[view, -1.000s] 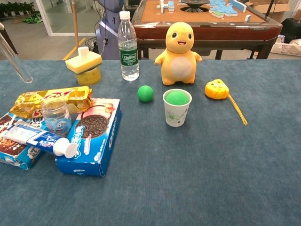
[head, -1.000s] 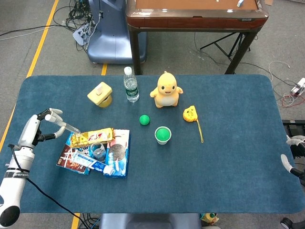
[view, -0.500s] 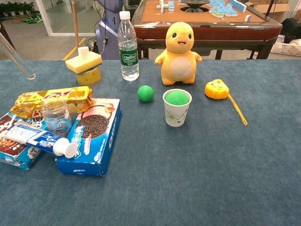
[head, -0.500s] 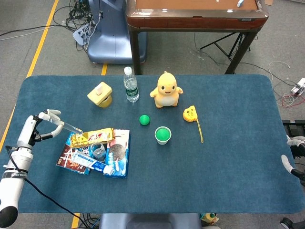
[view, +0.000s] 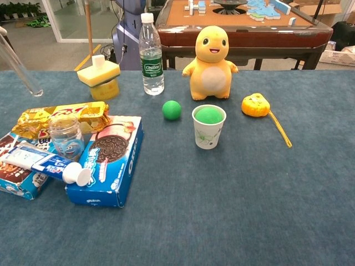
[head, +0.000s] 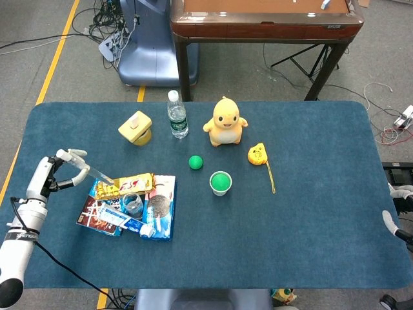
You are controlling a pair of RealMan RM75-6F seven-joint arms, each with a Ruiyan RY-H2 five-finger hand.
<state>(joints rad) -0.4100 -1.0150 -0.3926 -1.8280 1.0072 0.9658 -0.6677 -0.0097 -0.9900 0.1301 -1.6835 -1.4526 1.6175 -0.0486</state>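
I have my left hand (head: 57, 173) at the left edge of the tabletop (head: 310, 213), fingers (head: 71, 155) pinched on a clear glass tube (head: 95, 172) that slants away from them toward the snack pile; in the chest view only the tube's rounded end (view: 25, 75) shows, hanging above the cloth at the far left. Just past the tube's tip lies the gold snack packet (head: 129, 185), and beyond that, touching it, sits a small clear jar (head: 132, 204) on top of the boxes. Under the jar are a dark blue biscuit box (head: 93, 216) and, on its far side from my fingers, the Oreo box (head: 161, 205), with a toothpaste tube (head: 128, 223) lying across both.

Further out from the left fingers stands a yellow block toy (head: 136, 127), then a water bottle (head: 177, 115) upright beside it. A green ball (head: 195, 162) lies well apart from the pile, with a paper cup (head: 221, 183) holding green near it. Beyond those are the yellow plush figure (head: 225, 121) and a yellow pumpkin-shaped toy (head: 257, 154) with a thin stick.

My right hand (head: 395, 210) barely shows at the right edge, off the cloth; I cannot tell how its fingers are set
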